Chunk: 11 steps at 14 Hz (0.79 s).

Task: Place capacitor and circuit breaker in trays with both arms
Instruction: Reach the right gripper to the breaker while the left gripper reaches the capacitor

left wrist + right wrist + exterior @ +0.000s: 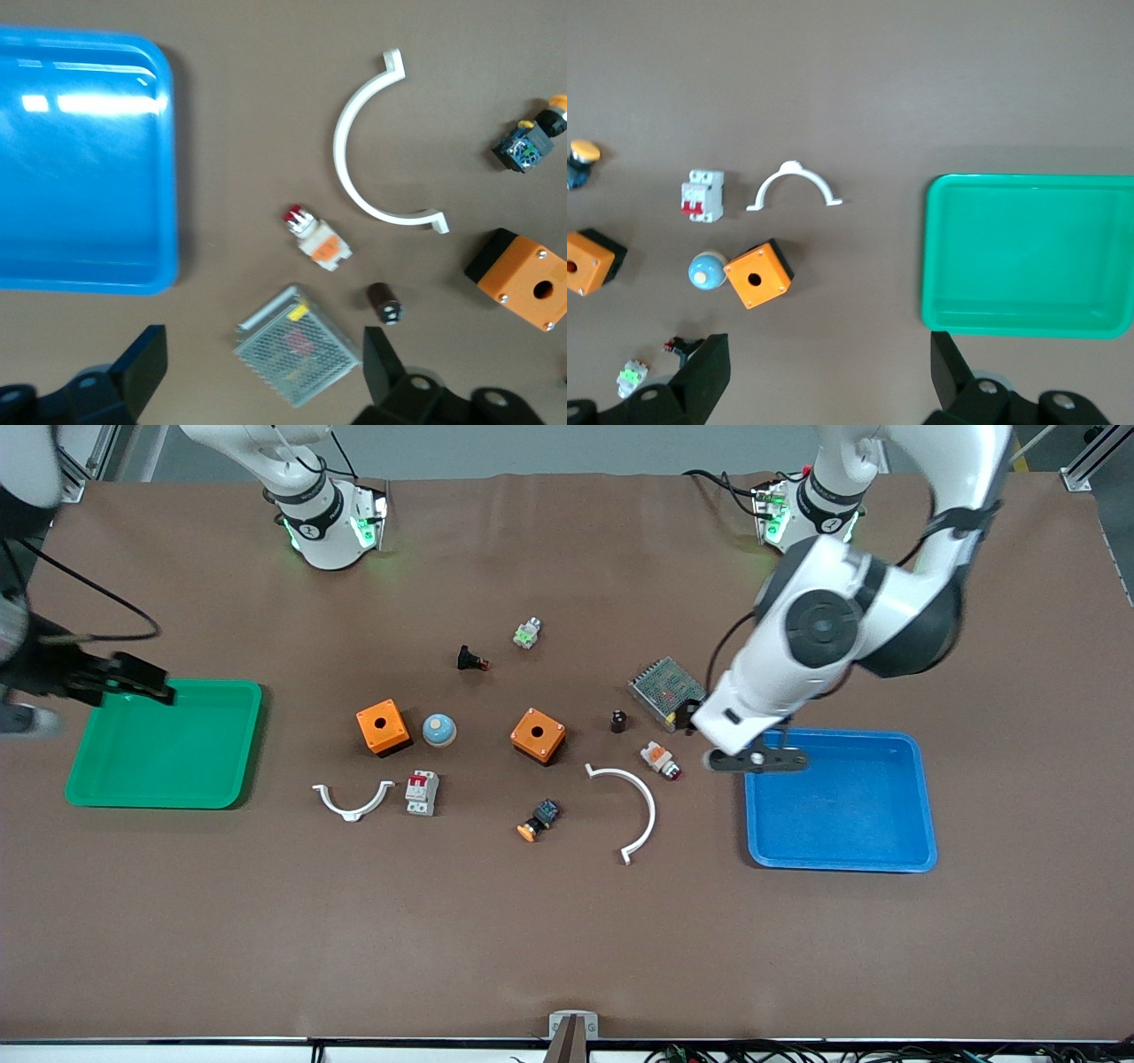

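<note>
The capacitor [618,721] is a tiny dark cylinder standing on the table between an orange box and the mesh module; it also shows in the left wrist view [384,302]. The circuit breaker [422,792], a white-grey block with red toggles, lies nearer the front camera than the other orange box and shows in the right wrist view [702,196]. My left gripper [757,760] is open and empty, up over the mesh module and the blue tray's corner [261,376]. My right gripper [142,682] is open and empty over the green tray's corner [824,376].
A green tray [80,779] lies at the right arm's end and a blue tray [921,797] at the left arm's end. Between them lie two orange boxes [383,726] [538,735], a mesh module [666,686], two white curved clips [353,802] [638,806] and several buttons.
</note>
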{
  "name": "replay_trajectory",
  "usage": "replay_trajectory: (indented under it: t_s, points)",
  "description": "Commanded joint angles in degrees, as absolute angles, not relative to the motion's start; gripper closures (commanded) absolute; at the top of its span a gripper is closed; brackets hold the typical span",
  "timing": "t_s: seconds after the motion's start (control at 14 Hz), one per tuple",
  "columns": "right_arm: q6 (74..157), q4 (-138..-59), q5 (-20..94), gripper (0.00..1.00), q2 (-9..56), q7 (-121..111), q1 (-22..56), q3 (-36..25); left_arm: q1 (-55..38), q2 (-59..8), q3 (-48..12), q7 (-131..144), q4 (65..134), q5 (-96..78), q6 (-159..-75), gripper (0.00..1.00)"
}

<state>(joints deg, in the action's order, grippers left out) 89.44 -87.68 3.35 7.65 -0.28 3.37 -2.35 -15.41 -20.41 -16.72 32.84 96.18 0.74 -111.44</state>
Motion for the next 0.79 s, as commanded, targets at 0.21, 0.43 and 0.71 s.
replay_trajectory:
  t_s: [0.21, 0.43, 0.71]
  points:
    - [90.88, -86.48, 3.43, 0.00, 15.99, 0.09, 11.24, -2.29, -24.50, -30.83, -16.52, 54.55, 97.82, 1.58, -123.28, 0.14]
    - [91.05, -86.13, 2.64, 0.00, 20.20, 0.08, 15.72, -2.29, -27.33, -33.83, -16.35, 60.02, 101.49, 2.28, -131.37, 0.25]
    - [97.54, -85.34, 3.69, 0.03, 24.86, 3.23, 17.84, -2.29, -27.60, -34.45, -16.35, 60.20, 105.56, 2.72, -136.23, 0.33]
